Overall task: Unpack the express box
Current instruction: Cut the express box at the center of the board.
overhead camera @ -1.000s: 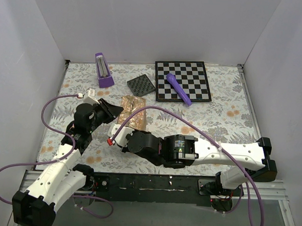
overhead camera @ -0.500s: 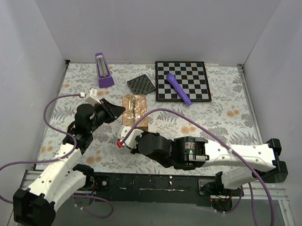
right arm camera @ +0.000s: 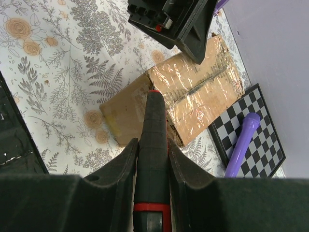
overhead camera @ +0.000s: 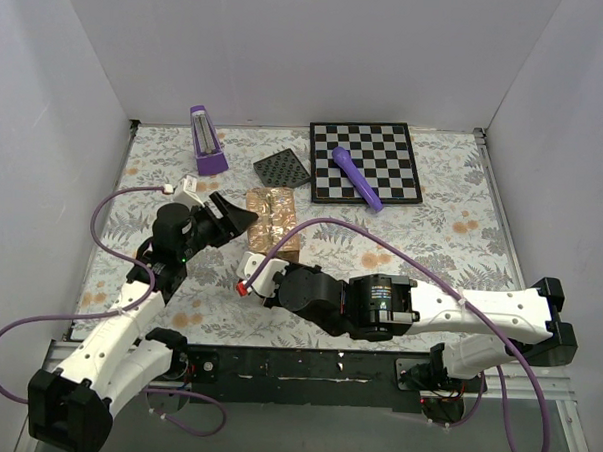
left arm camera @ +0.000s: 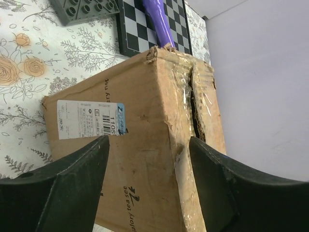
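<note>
Top view: the small brown cardboard express box (overhead camera: 272, 218), glossy clear tape over its flaps, sits on the floral tabletop just off centre, toward 10 o'clock. Nothing is unpacked yet. The flaps are down and the tape is on. The left wrist cam does show a dark ragged split along the taped seam, so the cut looks started but not finished. Left to do, prob.: finish the seam, fold the flaps back, get the contents out.

The left gripper (left arm camera: 147, 145) is at the box's 9 o'clock, jaws spread wide, nothing held. Box's labelled side fills the view between the fingers, but whether they touch it can't be told.

The right gripper (right arm camera: 153, 159) comes in from the box's 6 o'clock, clamped on a slim black red-tipped tool (right arm camera: 153, 125). The tip points at the box's near edge. Contact or not, can't tell.

The flat black-and-white chessboard (overhead camera: 365, 162), with a purple cylinder (overhead camera: 356, 176) lying on it, sits at 1 o'clock from the box, apart from it.

Vs. a sec ago: the left jaws were pinched together, off the box's 9 o'clock. Now they're spread and still level w/ its side. The right arm has slid a bit toward 3 o'clock. The box itself looks turned slightly.
</note>
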`<state>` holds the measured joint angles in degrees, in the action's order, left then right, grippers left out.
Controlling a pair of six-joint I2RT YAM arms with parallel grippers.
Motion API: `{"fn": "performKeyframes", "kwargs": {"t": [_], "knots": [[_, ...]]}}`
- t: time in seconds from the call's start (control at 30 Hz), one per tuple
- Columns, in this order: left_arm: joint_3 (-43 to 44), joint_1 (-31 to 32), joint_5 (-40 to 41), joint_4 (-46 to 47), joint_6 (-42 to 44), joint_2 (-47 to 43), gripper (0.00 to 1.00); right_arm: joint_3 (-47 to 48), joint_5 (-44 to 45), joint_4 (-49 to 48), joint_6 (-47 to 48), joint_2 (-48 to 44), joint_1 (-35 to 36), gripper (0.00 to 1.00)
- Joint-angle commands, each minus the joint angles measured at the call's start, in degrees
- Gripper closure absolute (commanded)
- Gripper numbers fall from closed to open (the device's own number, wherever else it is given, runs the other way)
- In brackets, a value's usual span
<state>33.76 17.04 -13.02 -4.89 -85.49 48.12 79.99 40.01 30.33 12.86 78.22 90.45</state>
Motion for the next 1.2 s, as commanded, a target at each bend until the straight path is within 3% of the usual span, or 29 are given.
{"fn": "performKeyframes", "kwargs": {"t": [0.0,0.13,0.2,0.57,0.67,0.73,1.0,1.17], "knots": [[2.3,-0.1,-2.7,-1.2,0.3,-1.5,0.36,0.6,1.6,3.2,0.4,0.6,-0.3,0.99],[2.3,-0.1,-3.2,-2.2,-0.4,-2.9,0.46,0.9,1.6,2.8,0.2,1.2,-0.3,0.99],[1.8,0.0,-4.2,-2.4,-1.1,-4.1,0.58,1.0,1.7,2.7,0.1,1.3,-0.3,0.99],[0.2,-0.1,-9.3,-2.9,-3.1,-5.2,0.59,1.3,1.7,2.7,0.0,1.9,-0.3,0.99],[-0.4,-0.1,-10.2,-3.2,-3.2,-5.4,0.65,1.3,1.7,2.5,0.0,1.9,-0.3,0.99],[-0.8,-0.1,-10.4,-3.2,-3.2,-5.8,0.76,1.3,1.8,2.5,0.0,2.0,-0.3,0.99],[-1.0,-0.1,-11.9,-3.3,-2.2,-5.1,0.87,1.6,1.8,2.6,0.2,2.1,-0.3,0.99],[-0.3,-0.1,-12.6,-3.2,-0.4,-4.3,1.00,2.2,1.9,3.2,0.6,2.1,-0.3,0.99]]}}
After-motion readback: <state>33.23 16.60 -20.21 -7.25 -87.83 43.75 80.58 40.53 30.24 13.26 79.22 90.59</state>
